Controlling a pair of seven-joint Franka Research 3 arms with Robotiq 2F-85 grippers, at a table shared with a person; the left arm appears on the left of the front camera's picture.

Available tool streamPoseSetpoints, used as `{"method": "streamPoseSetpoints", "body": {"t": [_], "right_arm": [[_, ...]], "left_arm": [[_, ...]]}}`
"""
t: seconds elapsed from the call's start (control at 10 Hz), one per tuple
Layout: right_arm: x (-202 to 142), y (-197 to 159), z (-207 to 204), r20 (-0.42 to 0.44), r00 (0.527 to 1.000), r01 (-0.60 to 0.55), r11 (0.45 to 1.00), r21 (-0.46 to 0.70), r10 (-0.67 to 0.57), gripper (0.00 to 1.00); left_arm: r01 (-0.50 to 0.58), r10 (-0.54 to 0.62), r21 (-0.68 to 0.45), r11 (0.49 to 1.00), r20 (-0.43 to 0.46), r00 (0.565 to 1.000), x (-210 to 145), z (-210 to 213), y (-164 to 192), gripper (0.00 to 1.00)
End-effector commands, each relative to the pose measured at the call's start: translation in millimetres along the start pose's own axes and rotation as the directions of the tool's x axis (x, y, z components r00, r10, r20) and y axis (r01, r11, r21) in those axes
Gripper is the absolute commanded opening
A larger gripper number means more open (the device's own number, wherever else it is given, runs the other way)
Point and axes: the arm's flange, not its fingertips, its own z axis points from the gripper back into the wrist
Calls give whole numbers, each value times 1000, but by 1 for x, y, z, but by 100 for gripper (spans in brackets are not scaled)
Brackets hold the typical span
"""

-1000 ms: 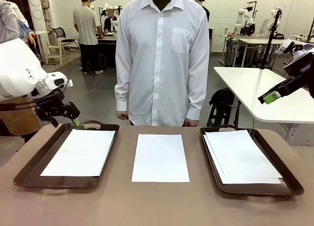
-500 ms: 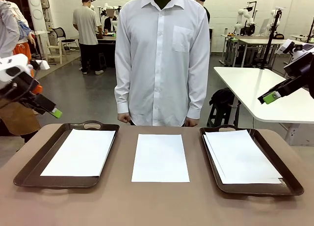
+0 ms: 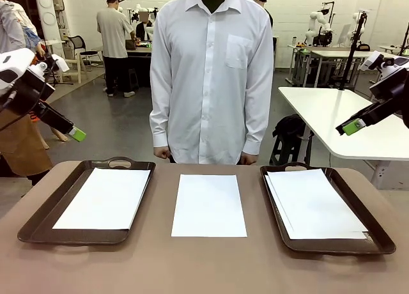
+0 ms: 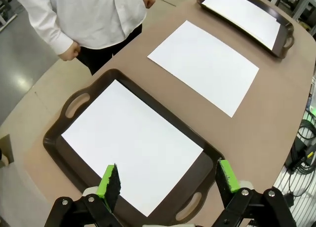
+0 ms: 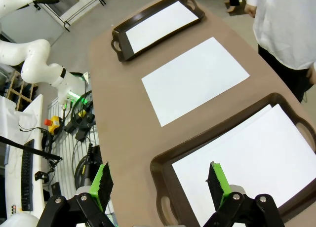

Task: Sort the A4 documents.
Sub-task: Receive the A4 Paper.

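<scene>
Sorting partly done: A4 documents (image 3: 102, 198) are laid in the left tray (image 3: 38, 220) and right tray (image 3: 377, 239), one sheet (image 3: 208, 206) is left between, and both the left gripper (image 4: 168, 180) and right gripper (image 5: 160, 180) are held wide, empty.

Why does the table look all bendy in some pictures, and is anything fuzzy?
Left wrist view: the wide lens curves the table edge and left tray; sharp. Right wrist view: the same bending on the right tray. Front view: straight lines, soft even light, faint shadows; the left gripper looks slightly blurred.
</scene>
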Motion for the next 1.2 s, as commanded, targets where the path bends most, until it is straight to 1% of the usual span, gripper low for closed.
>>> {"method": "streamPoseSetpoints", "body": {"t": [0.0,0.1,0.2,0.4,0.6,0.7,0.8,0.9,1.1], "right_arm": [[0,0,-1,1,1000,-2,1000,2,2,100],[0,0,-1,1,1000,-2,1000,2,2,100],[0,0,-1,1,1000,-2,1000,2,2,100],[0,0,-1,1,1000,-2,1000,2,2,100],[0,0,-1,1,1000,-2,1000,2,2,100],[0,0,-1,1,1000,-2,1000,2,2,100],[0,0,-1,1,1000,-2,1000,2,2,100],[0,0,-1,1,1000,-2,1000,2,2,100],[0,0,-1,1,1000,-2,1000,2,2,100]], "left_arm": [[-38,43,-62,997,73,996,-7,-1,7,100],[-42,50,-73,996,116,992,-11,1,7,100],[-49,56,-75,996,100,993,-13,-2,4,100],[-61,70,-85,994,99,993,-6,-16,-7,100],[-70,78,-80,994,97,992,-9,-15,-5,100],[-84,90,-72,994,90,992,-8,-15,-5,100],[-131,140,-91,987,105,984,-6,-14,0,100],[-79,84,-78,994,70,994,-7,-12,-6,100],[-79,84,-78,994,70,994,-7,-12,-6,100]]}}
